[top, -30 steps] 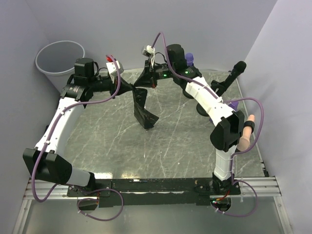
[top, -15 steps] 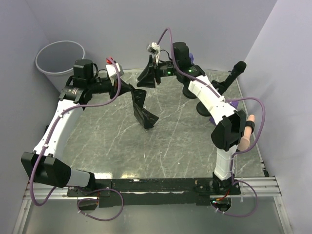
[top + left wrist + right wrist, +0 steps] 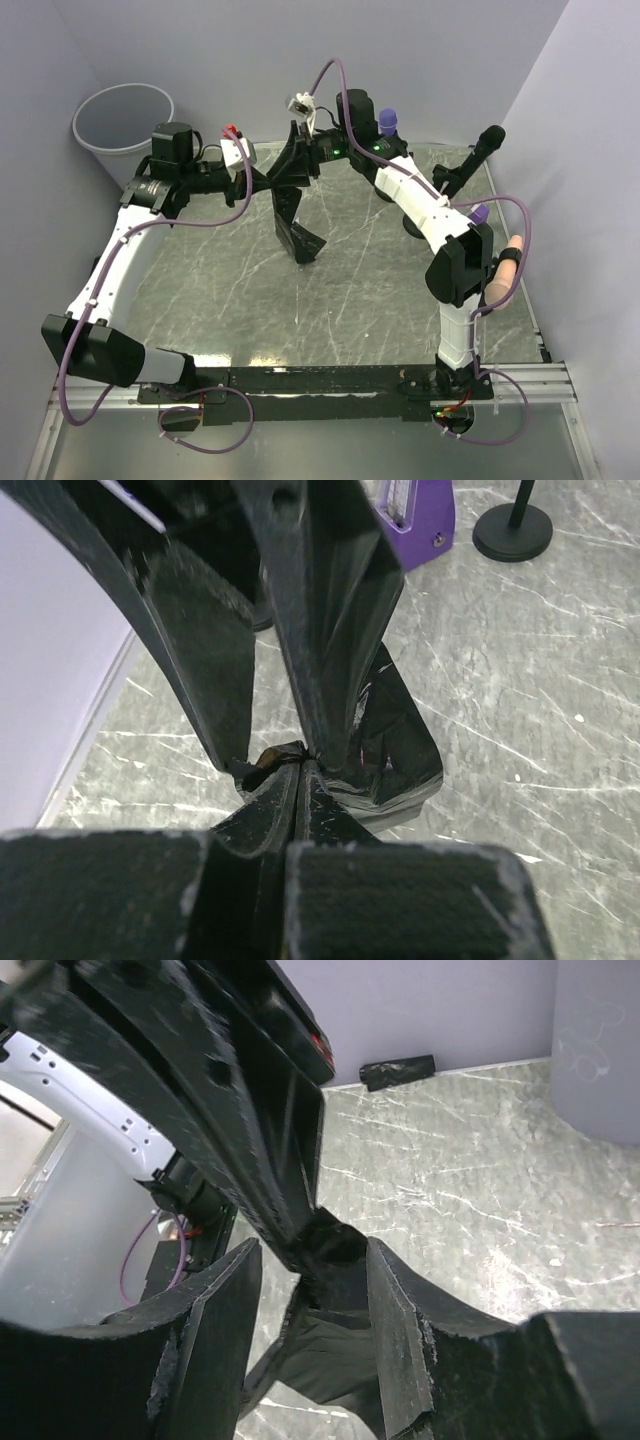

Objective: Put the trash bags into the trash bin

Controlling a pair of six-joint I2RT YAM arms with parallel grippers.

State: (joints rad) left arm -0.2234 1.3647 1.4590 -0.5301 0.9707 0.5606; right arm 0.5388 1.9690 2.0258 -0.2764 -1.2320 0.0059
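1. Table (image 3: 380,290): grey marbled top, walled on three sides. The top cam shows all of it; each wrist cam shows only a patch.

2. Arms: the left arm (image 3: 120,250) and right arm (image 3: 420,205) both reach toward the far ctr and meet there, tips nearly nose to nose.

3. Trash bin (image 3: 100,148): stands upright in the far left corner, behind the left arm's wrist and well apart from the bag. The right wrist cam catches only a strip of its wall (image 3: 600,1050). The left wrist cam does not show it.

4. Trash bag (image 3: 293,225): black film, hanging from the gripper meeting point, w/ its lower end on the table.
- Left wrist cam: crumpled glossy folds (image 3: 385,750) just past the fingertips.
- Right wrist cam: the bag's body (image 3: 320,1360) below the jaws.

5. Left gripper (image 3: 268,182): fully closed, pinching the bag's top edge. The left wrist cam confirms this: the tips (image 3: 300,770) meet w/ film between them.

6. Right gripper (image 3: 293,168): jaws apart, roughly half spread, straddling the left gripper's tip and the bunched film (image 3: 310,1260). No clamp on the bag is visible.

7. Small items:
- Purple block (image 3: 420,515) and round black base (image 3: 512,532) on the table beyond the bag.
- Black strip (image 3: 398,1072) at the foot of the wall, right wrist cam only.
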